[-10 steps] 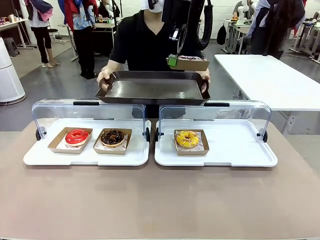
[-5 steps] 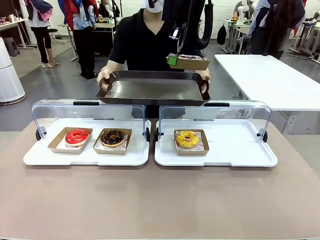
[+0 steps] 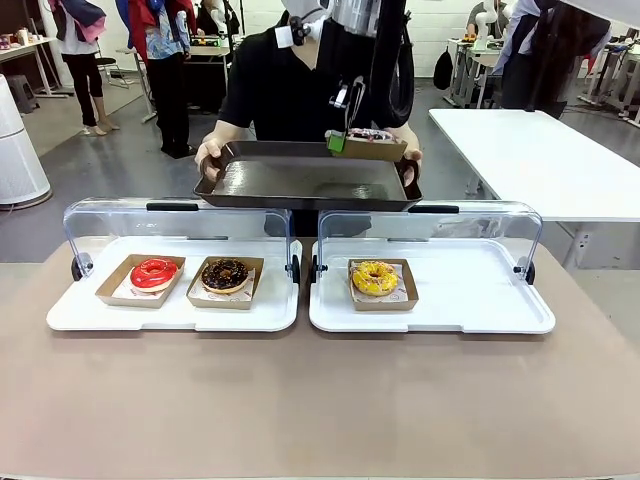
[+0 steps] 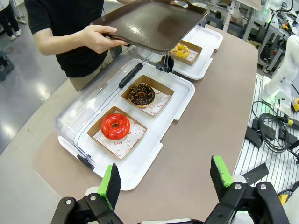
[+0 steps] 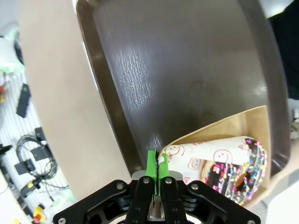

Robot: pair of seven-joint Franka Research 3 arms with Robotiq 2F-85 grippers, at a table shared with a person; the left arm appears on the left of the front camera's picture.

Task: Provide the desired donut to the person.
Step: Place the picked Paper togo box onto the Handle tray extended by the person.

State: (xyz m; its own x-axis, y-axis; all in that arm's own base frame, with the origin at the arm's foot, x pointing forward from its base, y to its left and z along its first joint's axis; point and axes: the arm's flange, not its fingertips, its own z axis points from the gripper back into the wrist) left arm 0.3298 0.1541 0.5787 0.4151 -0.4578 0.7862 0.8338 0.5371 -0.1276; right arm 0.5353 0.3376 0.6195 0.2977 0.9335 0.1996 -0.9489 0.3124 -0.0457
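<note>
The person (image 3: 285,85) in a black shirt stands at the far side and holds a dark tray (image 3: 300,182) level with both hands (image 3: 209,155). My right gripper (image 3: 337,143) is shut on the edge of a cardboard box (image 3: 378,150) with a sprinkled chocolate donut (image 3: 368,134), low over the tray's far right corner. In the right wrist view, the right gripper (image 5: 156,161) pinches the box's rim (image 5: 219,133), with the donut (image 5: 233,177) over the dark tray (image 5: 159,65). My left gripper (image 4: 166,179) hangs open, high above the table's near left.
Two white display trays with raised clear lids stand on the table. The left tray (image 3: 170,312) holds a red donut (image 3: 153,272) and a chocolate donut (image 3: 225,274); the right tray (image 3: 470,305) holds a yellow donut (image 3: 375,277). A white table (image 3: 540,150) stands at the back right.
My right gripper has come down and slightly left with the donut box, closer to the dark tray's surface. The left arm has not moved.
</note>
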